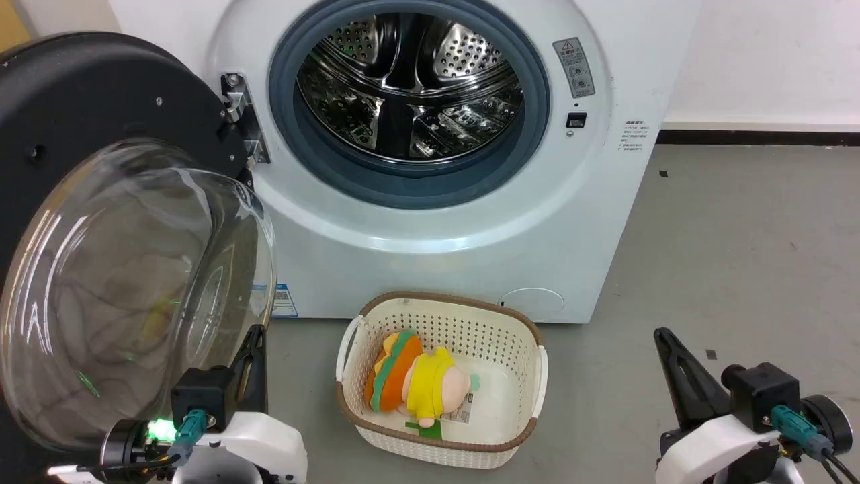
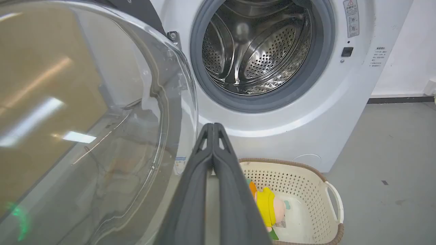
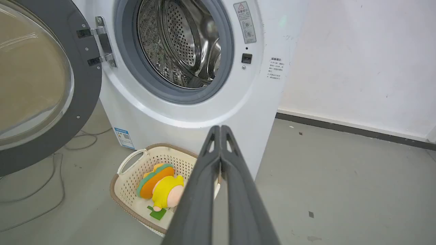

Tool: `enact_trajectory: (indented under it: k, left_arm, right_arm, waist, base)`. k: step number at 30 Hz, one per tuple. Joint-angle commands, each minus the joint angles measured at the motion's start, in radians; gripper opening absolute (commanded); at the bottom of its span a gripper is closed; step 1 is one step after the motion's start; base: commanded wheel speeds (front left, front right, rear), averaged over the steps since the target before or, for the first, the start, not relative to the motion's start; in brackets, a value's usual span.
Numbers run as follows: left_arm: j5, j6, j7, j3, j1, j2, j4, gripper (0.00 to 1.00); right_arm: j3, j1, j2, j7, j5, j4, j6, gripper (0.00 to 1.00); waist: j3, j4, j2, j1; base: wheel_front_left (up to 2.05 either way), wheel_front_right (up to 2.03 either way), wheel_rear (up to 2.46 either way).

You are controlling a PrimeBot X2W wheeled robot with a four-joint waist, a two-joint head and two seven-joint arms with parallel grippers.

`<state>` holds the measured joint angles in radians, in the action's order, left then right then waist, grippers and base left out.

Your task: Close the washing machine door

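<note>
The washing machine door (image 1: 87, 94) stands wide at the frame's left, hinged to the washing machine (image 1: 571, 222). Its glass bowl bulges just left of the left gripper (image 1: 254, 339) (fingers pressed together, empty). The right gripper (image 1: 666, 336), likewise pressed together, sits lower right, well apart, so the left arm is the nearer one.

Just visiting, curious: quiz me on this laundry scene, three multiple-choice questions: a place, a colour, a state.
1. Where is the basket?
A. in the drum
B. on the floor before the machine
C. on top of the machine

2. What colour is the door frame?
A. white
B. red
C. black

3. The door is:
A. open
B. shut
C. missing

Answers: 1 B, it sits on the floor at the machine's foot. 2 C, the frame is glossy black. 3 A, it stands swung out to the left.
</note>
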<state>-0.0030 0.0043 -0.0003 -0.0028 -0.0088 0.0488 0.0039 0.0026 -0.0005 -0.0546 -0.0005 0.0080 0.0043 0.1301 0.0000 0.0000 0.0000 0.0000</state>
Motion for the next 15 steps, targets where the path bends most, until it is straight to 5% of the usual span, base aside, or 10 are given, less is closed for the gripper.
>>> enact_trajectory:
  k: [1, 15]
  left_arm:
    - [0.003, -0.004, 0.000, 0.003, 0.009, 0.001, -0.004, 0.00]
    - [0.003, -0.004, 0.000, 0.003, 0.009, 0.001, -0.004, 0.00]
  right_arm:
    - [-0.003, 0.001, 0.004, 0.000, -0.008, -0.004, 0.001, 0.00]
    - [-0.003, 0.001, 0.004, 0.000, -0.008, -0.004, 0.001, 0.00]
  waist:
    - [0.000, 0.000, 0.0000, 0.0000]
    - [0.000, 0.000, 0.0000, 0.0000]
  base:
    - [0.00, 0.00, 0.00]
    - [0.00, 0.00, 0.00]
